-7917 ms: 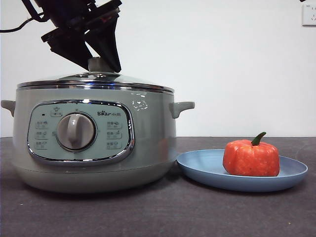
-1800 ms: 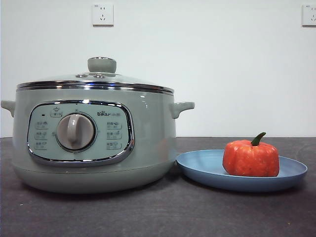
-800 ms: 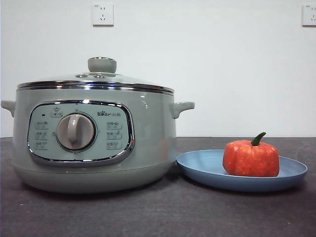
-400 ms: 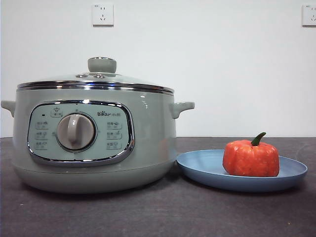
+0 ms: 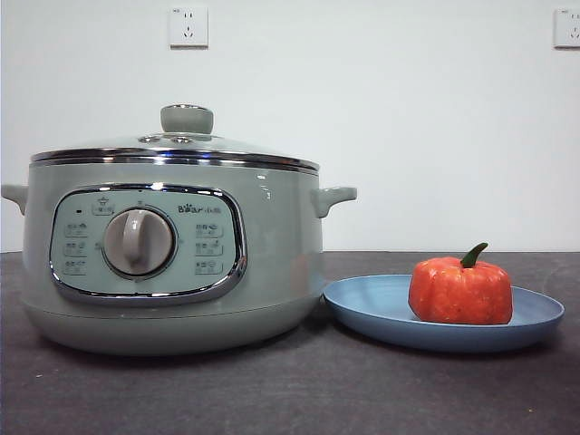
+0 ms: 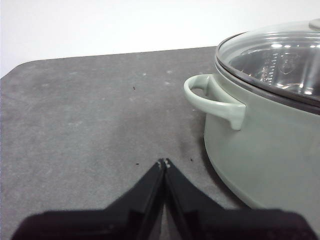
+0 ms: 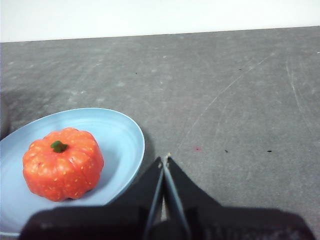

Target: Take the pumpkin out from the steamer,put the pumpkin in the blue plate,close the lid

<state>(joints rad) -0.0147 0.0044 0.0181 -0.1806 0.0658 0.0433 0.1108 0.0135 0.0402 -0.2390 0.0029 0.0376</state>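
Observation:
The sage-green steamer stands at the left of the front view with the glass lid seated on its rim, knob on top. The orange pumpkin sits upright in the blue plate to its right. Neither gripper shows in the front view. My left gripper is shut and empty, low over the table beside the steamer's side handle. My right gripper is shut and empty, next to the plate's rim, apart from the pumpkin.
The dark grey table runs in front of the steamer and plate. Two wall sockets sit on the white wall behind. The table's edge shows in the left wrist view.
The arm that stood over the lid knob 8.9 s ago has left the front view. The lid, steamer, plate and pumpkin have not moved in the last second.

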